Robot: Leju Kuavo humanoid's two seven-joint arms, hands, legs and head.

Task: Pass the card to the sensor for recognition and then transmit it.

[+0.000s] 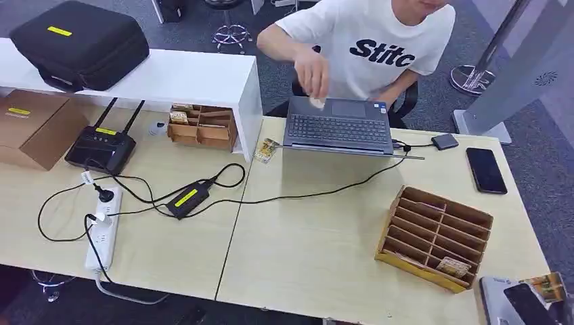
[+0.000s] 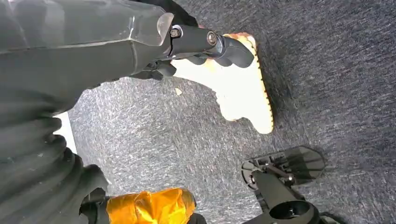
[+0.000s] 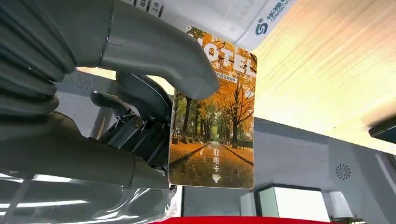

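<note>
Right wrist view: the right hand is pinching the hotel card between thumb and fingers, task barely begun.
Head view is showing that card at the table's near right corner, beside a slotted wooden tray; which device is the sensor I cannot tell, so the next move is calling for finding it and carrying the card there flat; the left hand is hanging over grey carpet, fingers curled on nothing; a person is sitting opposite, touching a laptop.

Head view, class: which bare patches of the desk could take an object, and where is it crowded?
Free: the wood between the laptop, black cable and wooden slotted tray. Crowded: the stretch around the power strip, adapter and router.
</note>
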